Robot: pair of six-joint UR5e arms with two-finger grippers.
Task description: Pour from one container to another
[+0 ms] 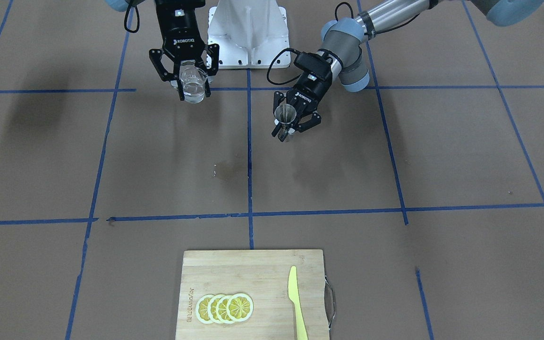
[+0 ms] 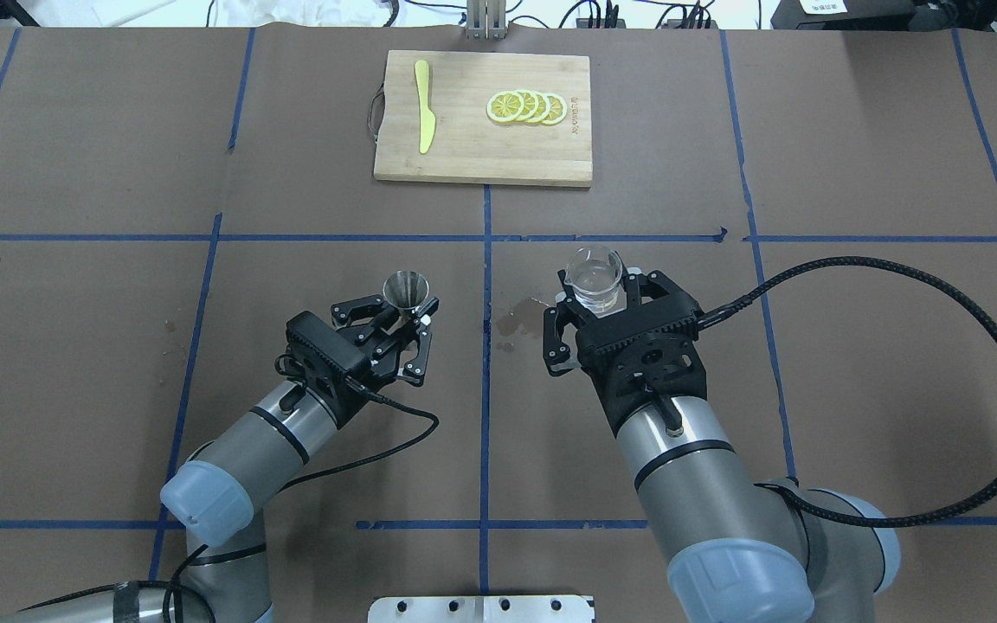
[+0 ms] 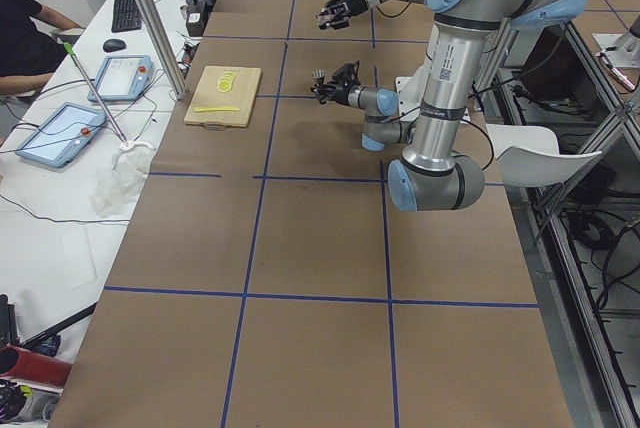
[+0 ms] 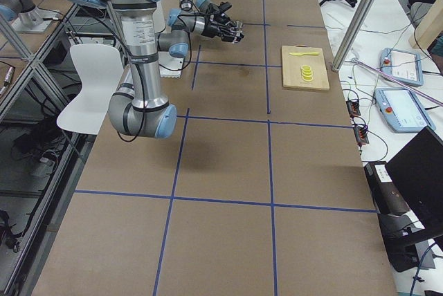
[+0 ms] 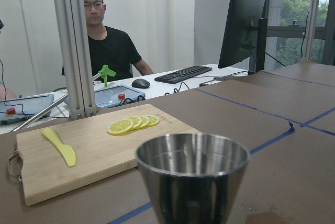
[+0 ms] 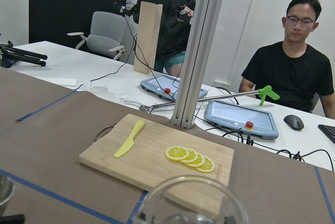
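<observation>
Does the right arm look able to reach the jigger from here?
Likely yes: the right end effector, holding the cup, sits close beside the jigger in the left end effector, with only a stain on the table between.

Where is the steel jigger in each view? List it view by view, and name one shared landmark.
Front-facing: right of centre, upper half, the jigger held in the left tool.
Overhead: left of centre.
Exterior left: upper middle, too small to make out.
Exterior right: cannot be picked out.
Left wrist: bottom centre, close up.
Right wrist: a grey sliver at the bottom-left corner, probably it.
Landmark: the cutting board, seen in every view.
</observation>
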